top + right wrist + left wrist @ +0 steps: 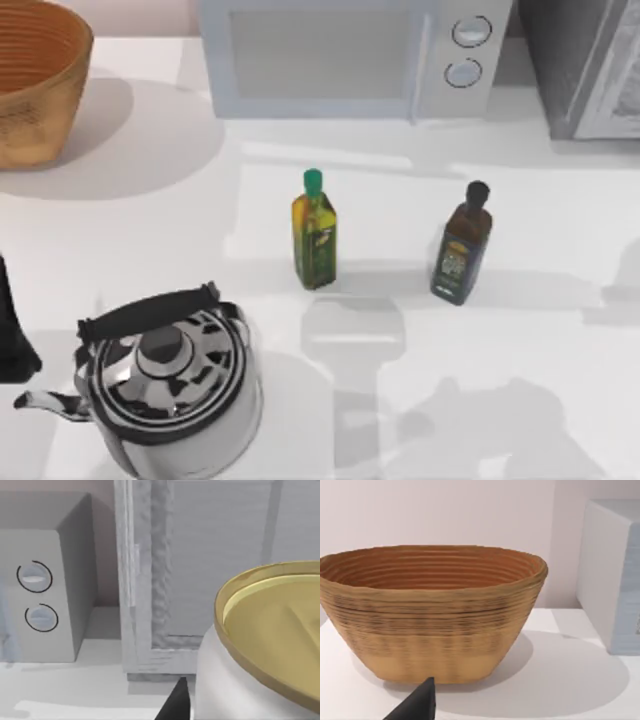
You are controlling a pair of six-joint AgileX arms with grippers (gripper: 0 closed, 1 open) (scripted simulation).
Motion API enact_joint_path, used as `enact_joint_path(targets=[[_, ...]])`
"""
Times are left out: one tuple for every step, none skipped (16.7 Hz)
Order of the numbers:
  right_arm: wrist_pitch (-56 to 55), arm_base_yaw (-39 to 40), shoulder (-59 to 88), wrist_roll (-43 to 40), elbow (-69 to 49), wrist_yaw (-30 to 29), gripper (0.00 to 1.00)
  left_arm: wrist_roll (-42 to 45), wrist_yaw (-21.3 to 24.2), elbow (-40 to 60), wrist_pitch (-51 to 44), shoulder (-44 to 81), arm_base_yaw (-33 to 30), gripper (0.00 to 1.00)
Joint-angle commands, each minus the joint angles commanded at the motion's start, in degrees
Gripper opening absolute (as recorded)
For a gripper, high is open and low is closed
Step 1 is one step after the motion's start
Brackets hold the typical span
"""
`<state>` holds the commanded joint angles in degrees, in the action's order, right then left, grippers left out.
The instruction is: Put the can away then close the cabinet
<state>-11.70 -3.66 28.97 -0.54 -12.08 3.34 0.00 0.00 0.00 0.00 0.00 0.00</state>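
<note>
The white cylindrical can with a gold lid (260,645) is seen close up in the right wrist view, grasped by the right gripper (181,705); one dark finger (174,702) is pressed against the can's white wall, the other is hidden behind it. The can is held in front of the grey panelled cabinet (200,570), near its framed front and apart from it. Whether the cabinet door is open cannot be told. The cabinet stands at the back right of the table, just beside the white microwave with two round dials (350,55). The left gripper (417,706) is placed before the woven tan wicker basket (432,615) at the back left of the white table (560,350); whether it is released or clenched cannot be told. In the top view, a green-capped olive oil bottle (314,230) stands upright mid-table. A dark brown bottle with a black cap (462,245) is set near it to the right, not touching. A shiny steel kettle with a black handle (165,385) sits at the front left.
</note>
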Motion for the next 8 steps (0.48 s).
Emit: enact_joint_path(targets=[[1.9,0.5,-5.5,0.1,2.0,-0.5,0.00,0.0,0.0,0.0,0.0,0.0,0.0,1.00],[3.8,1.1,-10.4,0.2,3.9,-1.0,0.00,0.0,0.0,0.0,0.0,0.0,0.0,1.00],[5.5,1.6,-14.8,0.3,5.6,-1.4,0.00,0.0,0.0,0.0,0.0,0.0,0.0,1.00],[7.1,2.1,-18.6,0.4,7.3,-1.9,0.00,0.0,0.0,0.0,0.0,0.0,0.0,1.00],[8.4,2.5,-21.8,0.4,8.7,-2.3,0.00,0.0,0.0,0.0,0.0,0.0,0.0,1.00],[9.6,2.9,-24.5,0.5,9.9,-2.7,0.00,0.0,0.0,0.0,0.0,0.0,0.0,1.00],[10.5,3.2,-26.5,0.5,10.9,-3.0,0.00,0.0,0.0,0.0,0.0,0.0,0.0,1.00],[11.2,3.5,-28.0,0.5,11.6,-3.2,0.00,0.0,0.0,0.0,0.0,0.0,0.0,1.00]])
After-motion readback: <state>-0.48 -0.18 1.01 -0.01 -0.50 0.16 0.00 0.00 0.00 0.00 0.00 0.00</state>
